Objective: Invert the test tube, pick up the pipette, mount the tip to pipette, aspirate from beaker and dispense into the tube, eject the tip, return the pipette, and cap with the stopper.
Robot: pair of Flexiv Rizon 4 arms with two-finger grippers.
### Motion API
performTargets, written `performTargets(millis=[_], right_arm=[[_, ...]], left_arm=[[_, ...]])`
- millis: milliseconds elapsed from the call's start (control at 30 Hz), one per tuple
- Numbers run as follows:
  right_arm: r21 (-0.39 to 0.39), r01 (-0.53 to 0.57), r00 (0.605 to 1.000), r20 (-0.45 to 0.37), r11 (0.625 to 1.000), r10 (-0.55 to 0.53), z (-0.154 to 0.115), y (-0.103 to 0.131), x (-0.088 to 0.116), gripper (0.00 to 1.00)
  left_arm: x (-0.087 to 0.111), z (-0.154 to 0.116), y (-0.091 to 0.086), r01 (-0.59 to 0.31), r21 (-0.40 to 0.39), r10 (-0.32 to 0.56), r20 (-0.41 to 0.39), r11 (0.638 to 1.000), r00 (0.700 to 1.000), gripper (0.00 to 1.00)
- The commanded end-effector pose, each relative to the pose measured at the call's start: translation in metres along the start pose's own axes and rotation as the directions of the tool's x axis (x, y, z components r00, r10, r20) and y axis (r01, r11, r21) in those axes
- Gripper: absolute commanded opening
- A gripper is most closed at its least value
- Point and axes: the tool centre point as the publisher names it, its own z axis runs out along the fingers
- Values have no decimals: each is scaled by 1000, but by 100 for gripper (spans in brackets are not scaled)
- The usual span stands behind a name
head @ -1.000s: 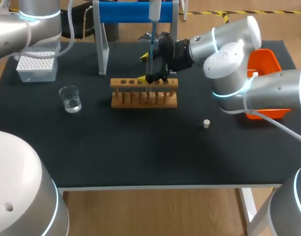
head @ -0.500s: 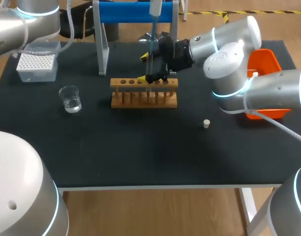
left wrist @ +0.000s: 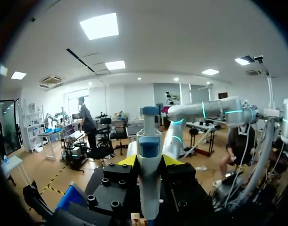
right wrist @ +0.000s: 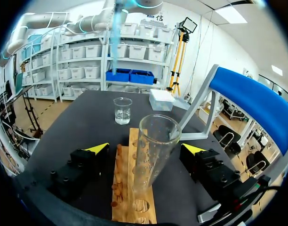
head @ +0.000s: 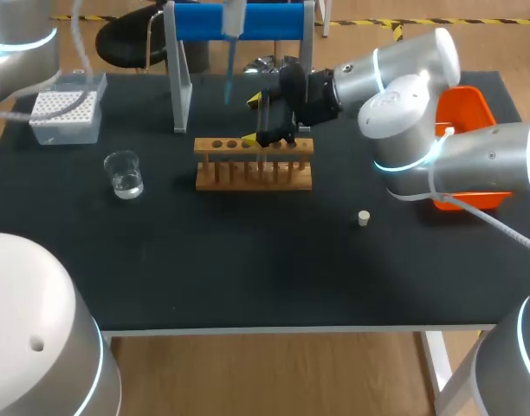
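L hand (left wrist: pixel 148 161) grips pipette (head: pixel 235 19), R hand (right wrist: pixel 145 148) open astride test tube (right wrist: pixel 151 155) in rack (head: pixel 254 173); risk: tip (head: pixel 228 78), apparently fitted, clips rack or drips on worktop (head: pixel 248 260) if carried low.

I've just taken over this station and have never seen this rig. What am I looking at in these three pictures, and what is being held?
Two robot arms work at a black table. The wide picture looks down from above and behind them; each round picture comes from a camera on one arm's wrist. The left gripper is shut on the pipette. The right gripper stands open around the test tube, which sits upright in the wooden rack. Also on the table are a beaker, a tip box, a stopper and an orange bin.
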Motion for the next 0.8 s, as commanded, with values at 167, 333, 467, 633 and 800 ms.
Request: performTargets(millis=[167,333,467,633,800], right_arm=[[3,0,1000,0,1000,0,0,0,0,100],[3,0,1000,0,1000,0,0,0,0,100],[3,0,1000,0,1000,0,0,0,0,100],[3,0,1000,0,1000,0,0,0,0,100],[3,0,1000,0,1000,0,0,0,0,100]], left_arm=[[68,-9,41,48,59,-59,211,997,976,0],[77,2,55,58,68,-71,215,996,974,0],[77,10,59,43,88,-63,245,995,967,0],[75,25,63,31,119,-64,278,992,958,0],[74,28,64,29,129,-64,271,991,960,0]])
